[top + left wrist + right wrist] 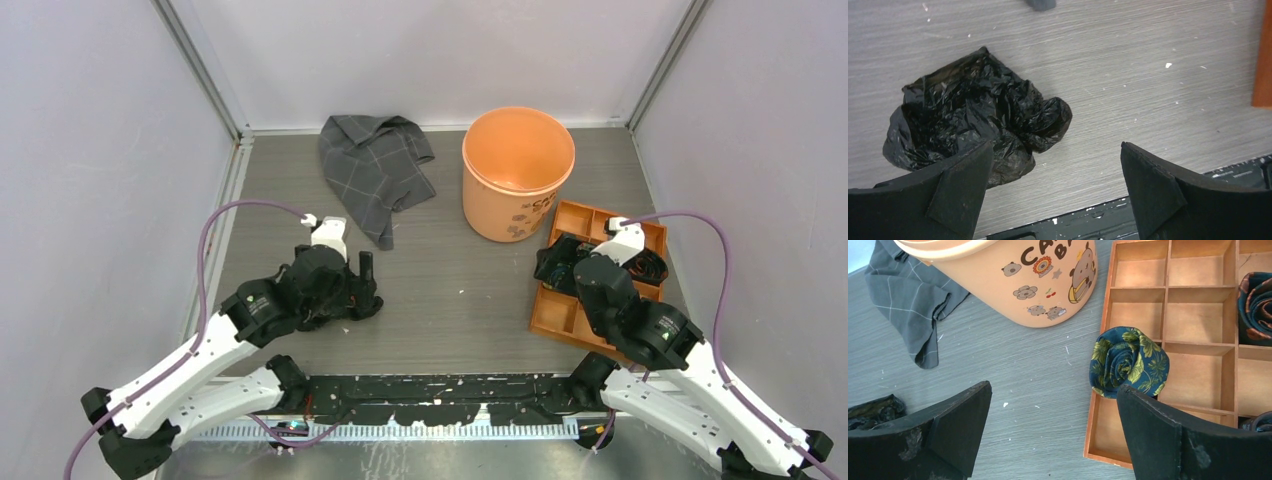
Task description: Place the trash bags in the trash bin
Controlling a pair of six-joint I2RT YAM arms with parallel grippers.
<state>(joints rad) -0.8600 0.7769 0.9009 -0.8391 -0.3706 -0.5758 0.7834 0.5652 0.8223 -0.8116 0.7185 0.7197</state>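
Left gripper (1056, 150) first: spread wide, gripping nothing. Hangs above the wood-grain table (1148, 75), wrist tipped down, forearm stretched forward from the base in the overhead view. Sits over the black trash bag (973, 110), crumpled in a loose heap on the table, near edge tucked behind the finger (960, 192) on the left of that view. Contact between pad and film: cannot tell.

Over to the right gripper (1054, 390): equally wide, also empty. Poised over the near-left part of the orange compartment tray (1198, 342), arm bent at the elbow, wrist angled down.

From overhead, almost nothing of the bag, buried under the left wrist. Shows plainly only on the left wrist camera.

Trash bin (500, 215): upright at the back of the table, well apart from the bag, between the grey checked cloth (375, 165) and the tray. Cartoon animals and dark letters on its side legible only from the right wrist, rim cropped there. Same view picks out a rolled blue floral fabric (1128, 360) at the tray's left edge; from above, just dark bundles.
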